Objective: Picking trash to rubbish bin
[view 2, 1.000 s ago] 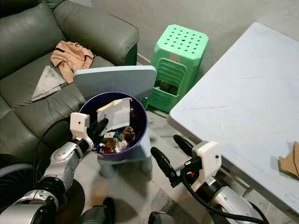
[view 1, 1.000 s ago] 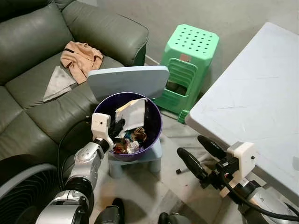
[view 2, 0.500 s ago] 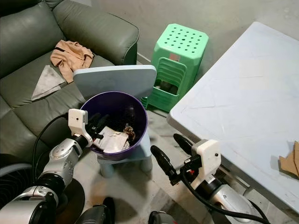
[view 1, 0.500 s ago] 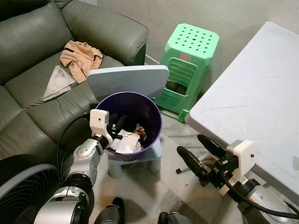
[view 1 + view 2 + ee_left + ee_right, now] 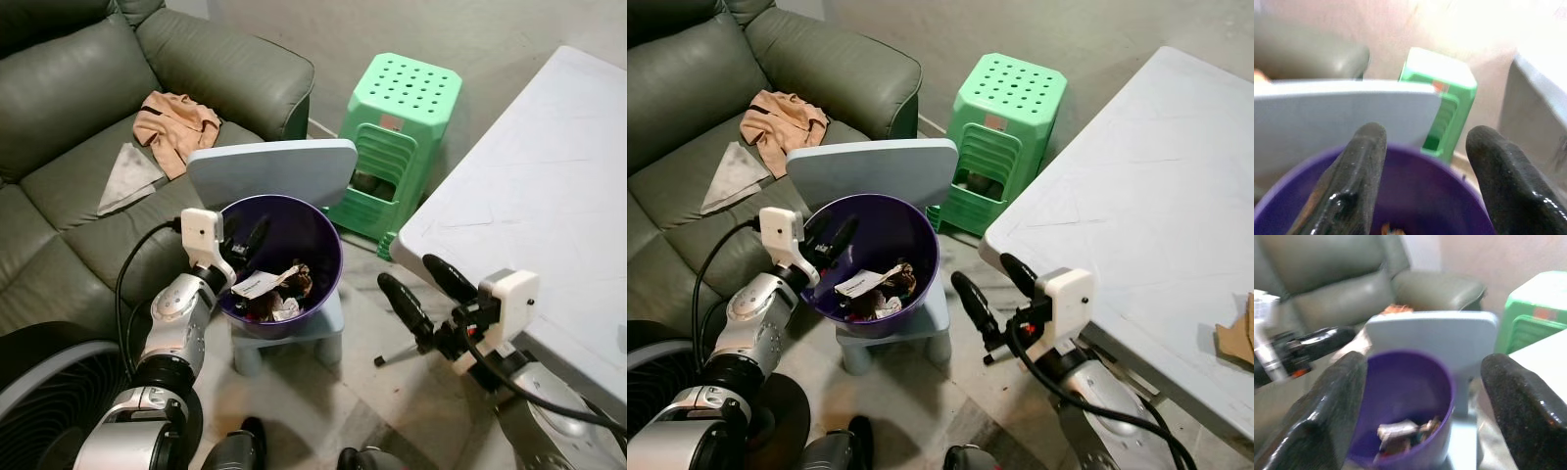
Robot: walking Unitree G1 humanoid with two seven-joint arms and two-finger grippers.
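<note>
Both arms raised, jaws parted

Left gripper (image 5: 245,242) reaches forward, empty; right gripper (image 5: 423,290) is held higher, fingers (image 5: 1528,404) spread wide.

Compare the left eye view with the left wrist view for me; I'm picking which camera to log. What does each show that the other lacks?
Left eye view alone: trash inside the purple bin, tan clothes on the sofa, and the open right gripper by the white table.

Left wrist view alone: a close look along the open left gripper.

Both: the bin, the blue chair back, the green stool.
</note>
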